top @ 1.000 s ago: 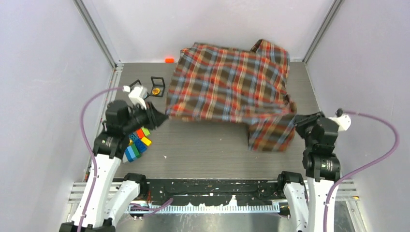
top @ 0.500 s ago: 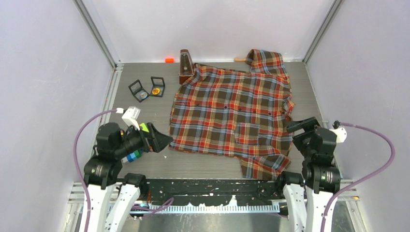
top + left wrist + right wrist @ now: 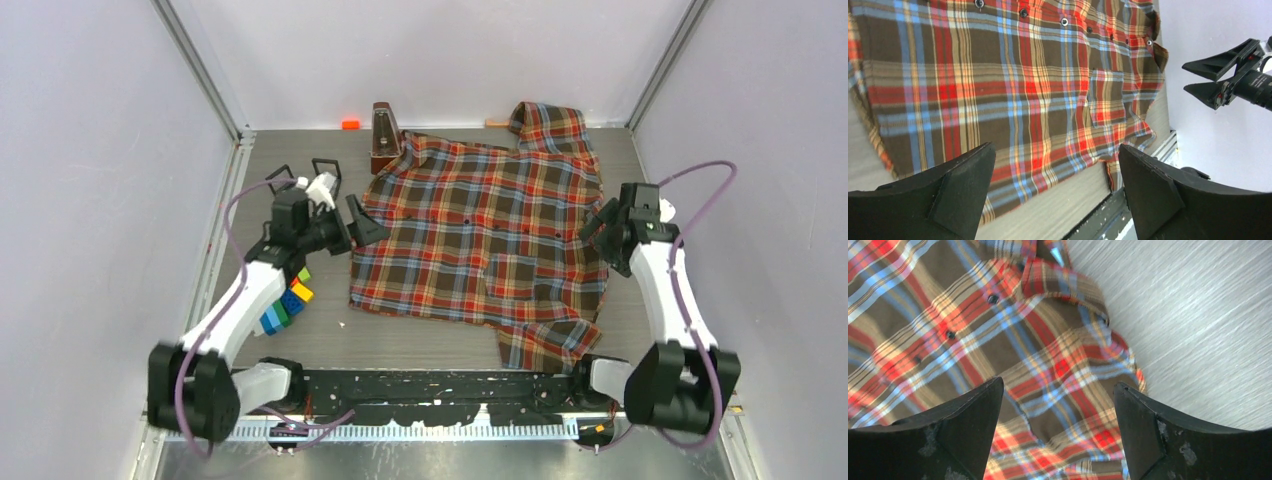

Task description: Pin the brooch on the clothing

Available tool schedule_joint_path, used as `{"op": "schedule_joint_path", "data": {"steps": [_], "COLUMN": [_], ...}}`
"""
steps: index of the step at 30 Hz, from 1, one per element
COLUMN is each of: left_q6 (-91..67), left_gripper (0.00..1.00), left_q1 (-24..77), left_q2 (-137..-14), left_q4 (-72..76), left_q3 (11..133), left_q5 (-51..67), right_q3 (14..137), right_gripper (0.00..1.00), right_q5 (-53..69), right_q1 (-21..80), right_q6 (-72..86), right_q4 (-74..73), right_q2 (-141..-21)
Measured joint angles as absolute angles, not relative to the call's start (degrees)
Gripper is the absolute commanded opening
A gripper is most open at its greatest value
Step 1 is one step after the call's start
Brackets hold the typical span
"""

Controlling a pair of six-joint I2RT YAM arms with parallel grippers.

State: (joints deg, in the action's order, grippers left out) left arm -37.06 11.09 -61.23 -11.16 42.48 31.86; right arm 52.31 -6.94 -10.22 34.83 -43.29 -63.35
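Note:
The clothing, a plaid shirt [image 3: 480, 235] in red, brown and light blue, lies spread flat with its buttons and chest pocket [image 3: 1108, 95] facing up. My left gripper [image 3: 365, 222] hovers open at the shirt's left edge, and the left wrist view shows cloth [image 3: 1023, 75] under its empty jaws [image 3: 1055, 150]. My right gripper [image 3: 600, 225] hangs open over the shirt's right edge, above plaid cloth [image 3: 998, 340], with nothing between its fingers [image 3: 1058, 386]. The left wrist view also catches the right gripper [image 3: 1215, 75] with its jaws apart. The brooch is hidden from view.
Two small black boxes [image 3: 281, 172] [image 3: 325, 163] sit behind my left arm, partly covered by it. A brown metronome-like object [image 3: 383, 138] stands at the shirt's far left corner. Coloured blocks [image 3: 285, 305] lie under the left arm. An orange piece [image 3: 350, 124] rests by the back wall.
Both grippers have let go of the shirt, which dropped from being held up to lying flat. Both arms then moved lower at the shirt's left and right sides.

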Motion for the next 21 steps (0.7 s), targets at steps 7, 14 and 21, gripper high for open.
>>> {"op": "schedule_joint_path", "data": {"steps": [7,14,21], "left_q6": [-36.56,-36.18,-33.89], "left_gripper": [0.88,0.84,0.84], "left_q1": [16.56,18.48,18.35], "left_q2": [-87.22,-104.03,-107.39], "left_q4": [4.32,14.06,14.70], "left_q3": [51.51,56.90,57.45], "left_q5": [29.69,28.73,26.52], "right_q3": [60.16,64.29,65.76], "right_gripper": [0.77,0.60,0.62], "right_q5": [-11.92,-7.64,0.27], "right_q1": [-12.86,-24.08,-27.11], "right_q6": [31.94,31.29,28.91], "right_q4": [-38.28,-33.69,-33.45], "right_q2": [-78.94,-88.58,-100.25]}}
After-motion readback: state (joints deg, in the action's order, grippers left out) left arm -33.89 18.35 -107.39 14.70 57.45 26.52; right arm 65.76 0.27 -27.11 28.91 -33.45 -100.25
